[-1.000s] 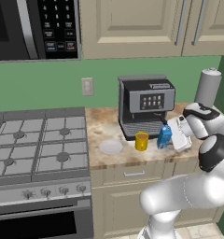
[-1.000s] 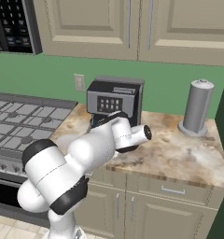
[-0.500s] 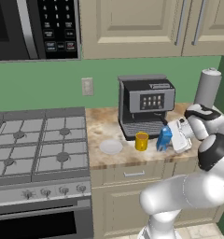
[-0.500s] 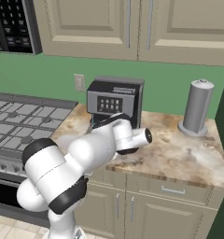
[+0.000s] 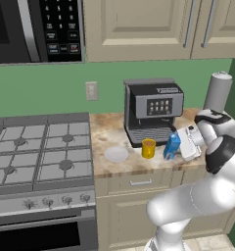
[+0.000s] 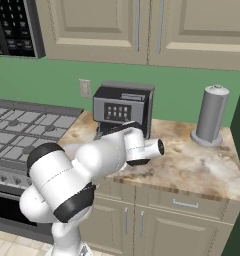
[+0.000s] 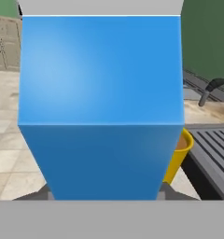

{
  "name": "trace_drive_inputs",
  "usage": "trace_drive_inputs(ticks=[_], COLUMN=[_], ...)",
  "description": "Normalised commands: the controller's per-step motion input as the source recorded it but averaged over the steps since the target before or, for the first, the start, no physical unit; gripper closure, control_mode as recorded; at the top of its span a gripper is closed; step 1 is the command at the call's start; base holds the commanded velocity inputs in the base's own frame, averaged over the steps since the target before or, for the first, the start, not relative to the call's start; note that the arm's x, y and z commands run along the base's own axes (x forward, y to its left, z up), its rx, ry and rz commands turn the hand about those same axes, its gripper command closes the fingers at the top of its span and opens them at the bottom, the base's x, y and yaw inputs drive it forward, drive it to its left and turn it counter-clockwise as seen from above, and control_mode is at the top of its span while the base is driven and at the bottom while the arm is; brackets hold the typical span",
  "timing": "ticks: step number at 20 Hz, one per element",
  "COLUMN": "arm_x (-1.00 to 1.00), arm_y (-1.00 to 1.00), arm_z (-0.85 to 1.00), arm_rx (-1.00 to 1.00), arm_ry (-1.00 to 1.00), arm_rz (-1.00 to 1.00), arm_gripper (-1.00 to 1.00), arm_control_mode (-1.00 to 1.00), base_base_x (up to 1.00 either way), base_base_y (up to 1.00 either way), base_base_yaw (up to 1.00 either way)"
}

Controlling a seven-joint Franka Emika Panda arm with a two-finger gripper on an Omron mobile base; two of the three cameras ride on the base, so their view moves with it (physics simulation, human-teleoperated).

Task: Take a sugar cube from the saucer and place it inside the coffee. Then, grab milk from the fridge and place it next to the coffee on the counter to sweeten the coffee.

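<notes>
From my seat, the milk [image 5: 172,146] is in my gripper [image 5: 180,147], just beside the coffee [image 5: 148,148] on the counter [image 5: 109,137] in front of the coffee machine [image 5: 152,112]; in the hand view the blue carton [image 7: 101,107] takes up most of the frame, with the jaws part-way closed against its two sides and the yellow mug [image 7: 178,156] peeking out behind its lower corner. Whether the base is already touching the stone I cannot tell. The saucer [image 5: 116,154] sits on the far side of the mug, and I can't make out any sugar cube on it at this size. I judge the carton light and fairly stiff but with thin walls that would dent under a hard squeeze, and its smooth faces look slippery, so a firm hold across the flat mid-body, below the gabled top, is where I would keep it. It is taller than it is wide, so it may tip if let go while tilted
</notes>
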Motion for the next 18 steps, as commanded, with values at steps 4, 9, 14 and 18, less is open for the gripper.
trace_drive_inputs(ticks=[4, 9, 14, 18], arm_x=[0.03, 0.0, 0.12, 0.27], arm_y=[0.0, 0.0, 0.0, 0.0], arm_z=[-0.13, -0.05, 0.0, 0.0], arm_rx=[-0.08, -0.04, 0.0, 0.0], arm_ry=[-0.08, -0.05, 0.0, 0.0], arm_rz=[0.0, 0.0, -0.01, -0.05], arm_gripper=[1.0, 1.0, -1.0, -1.0], arm_control_mode=[-1.0, -1.0, -1.0, -1.0], base_base_x=[0.0, 0.0, 0.0, 0.0], base_base_y=[0.0, 0.0, 0.0, 0.0], base_base_yaw=[0.0, 0.0, 0.0, 0.0])
